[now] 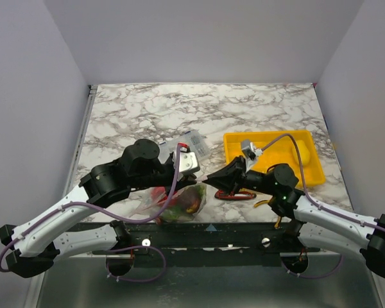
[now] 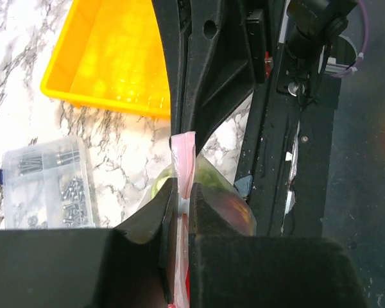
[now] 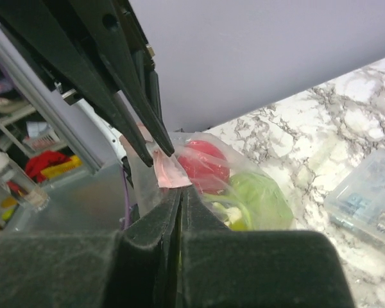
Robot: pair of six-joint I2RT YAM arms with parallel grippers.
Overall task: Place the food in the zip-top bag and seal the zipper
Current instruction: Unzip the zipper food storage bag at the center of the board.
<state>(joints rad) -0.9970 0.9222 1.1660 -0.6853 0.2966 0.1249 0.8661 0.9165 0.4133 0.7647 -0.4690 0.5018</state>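
The clear zip-top bag (image 1: 179, 202) hangs near the table's front edge with food inside. In the right wrist view the bag (image 3: 244, 192) holds a red tomato (image 3: 202, 163) and green cabbage (image 3: 260, 199). My left gripper (image 2: 178, 183) is shut on the pinkish-red zipper (image 2: 183, 160). My right gripper (image 3: 181, 189) is shut on the same zipper (image 3: 170, 173), its tips a short way from the left gripper's tips. In the top view both grippers, left (image 1: 200, 177) and right (image 1: 210, 178), are close together above the bag. A yellow fruit (image 1: 303, 154) lies in the yellow tray.
The yellow tray (image 1: 269, 142) stands at the right in the top view, but at the upper left in the left wrist view (image 2: 109, 58). A clear compartment box of small parts (image 1: 194, 144) sits behind the bag. Red-handled and yellow-handled tools (image 1: 236, 194) lie under the right arm near the front edge.
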